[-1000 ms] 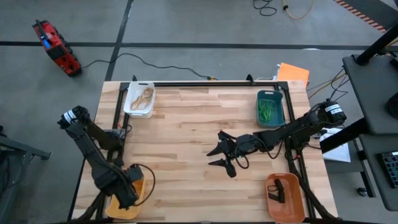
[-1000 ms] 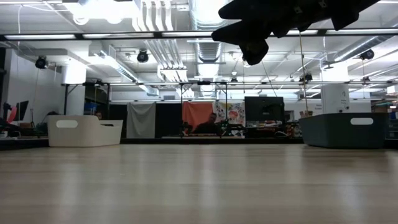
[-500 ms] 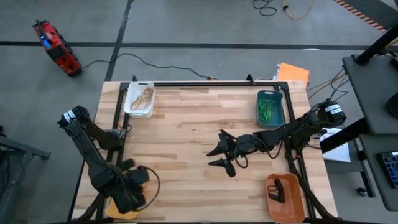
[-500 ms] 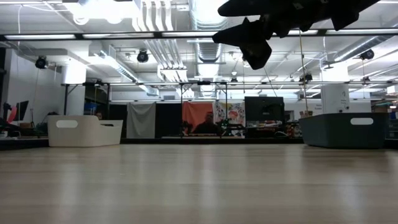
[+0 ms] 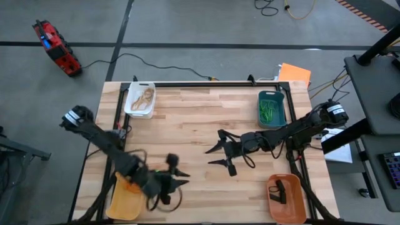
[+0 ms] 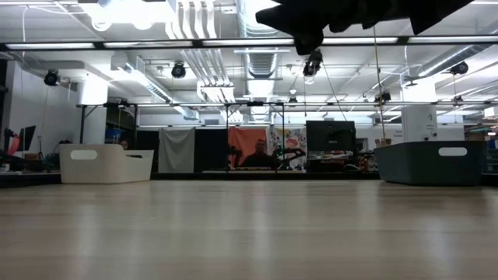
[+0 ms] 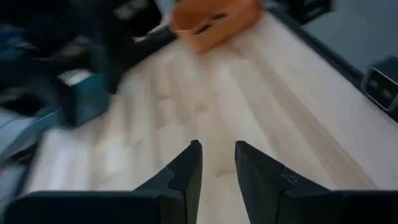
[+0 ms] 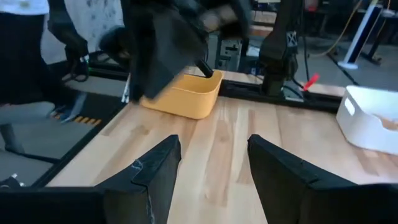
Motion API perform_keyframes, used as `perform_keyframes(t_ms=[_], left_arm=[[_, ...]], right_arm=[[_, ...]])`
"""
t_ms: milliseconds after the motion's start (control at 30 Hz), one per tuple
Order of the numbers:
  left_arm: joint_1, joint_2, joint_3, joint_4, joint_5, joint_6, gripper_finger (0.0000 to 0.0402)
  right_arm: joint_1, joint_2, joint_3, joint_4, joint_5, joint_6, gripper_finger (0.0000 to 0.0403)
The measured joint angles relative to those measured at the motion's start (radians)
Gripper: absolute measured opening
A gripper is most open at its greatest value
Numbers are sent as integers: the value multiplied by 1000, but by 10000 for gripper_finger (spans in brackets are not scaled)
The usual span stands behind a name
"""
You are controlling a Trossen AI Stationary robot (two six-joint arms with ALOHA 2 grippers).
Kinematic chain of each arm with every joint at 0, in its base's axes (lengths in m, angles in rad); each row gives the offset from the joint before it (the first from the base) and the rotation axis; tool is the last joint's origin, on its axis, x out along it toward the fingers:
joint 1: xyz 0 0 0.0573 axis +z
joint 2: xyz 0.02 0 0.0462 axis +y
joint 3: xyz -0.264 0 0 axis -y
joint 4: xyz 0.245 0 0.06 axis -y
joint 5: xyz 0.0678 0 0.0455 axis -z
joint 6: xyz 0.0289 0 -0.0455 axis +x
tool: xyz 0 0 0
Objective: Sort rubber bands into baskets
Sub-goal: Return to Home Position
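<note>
Jaws of the left gripper [image 5: 177,172] stand a little apart and hold nothing, above the near-left part of the bench [image 5: 194,112], just right of the yellow basket [image 5: 121,201]. Those of the right gripper [image 5: 210,157] are partly open, also empty, over the bench's middle. At the far left the white basket [image 5: 140,115] holds tan rubber bands [image 5: 144,96]. At the far right the teal basket [image 5: 260,110] holds green rubber bands [image 5: 270,111]. At the near right the orange basket [image 5: 299,201] holds black rubber bands [image 5: 279,191].

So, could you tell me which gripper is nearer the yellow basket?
Left. The left gripper hangs close beside the yellow basket; the right gripper is farther off, beyond the left one, nearer the teal basket.
</note>
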Motion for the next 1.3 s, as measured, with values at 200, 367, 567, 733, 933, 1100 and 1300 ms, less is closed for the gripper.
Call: perform_keyframes(t_ms=[200, 367, 567, 733, 933, 1100, 1300], left_arm=[[213, -115, -225, 289, 261, 104, 75], [279, -318, -371, 328, 296, 110, 74], [279, -588, -525, 322, 272, 127, 74], [279, -780, -650, 348, 248, 128, 74], [280, -946, -761, 408, 180, 153, 74], [283, -1021, -829, 456, 180, 181, 74], [312, -1092, -924, 521, 175, 188, 74]], right_arm=[[-6, -31, -3, -17, -9, -53, 180], [-44, -98, -46, -47, -73, -67, 179], [-95, -226, -168, -21, -110, -80, 176], [-100, -353, -298, 40, -112, -76, 178], [-100, -520, -431, 88, -105, -61, 176], [-100, -649, -547, 128, -105, -53, 180], [-100, -791, -674, 187, -94, -47, 180]])
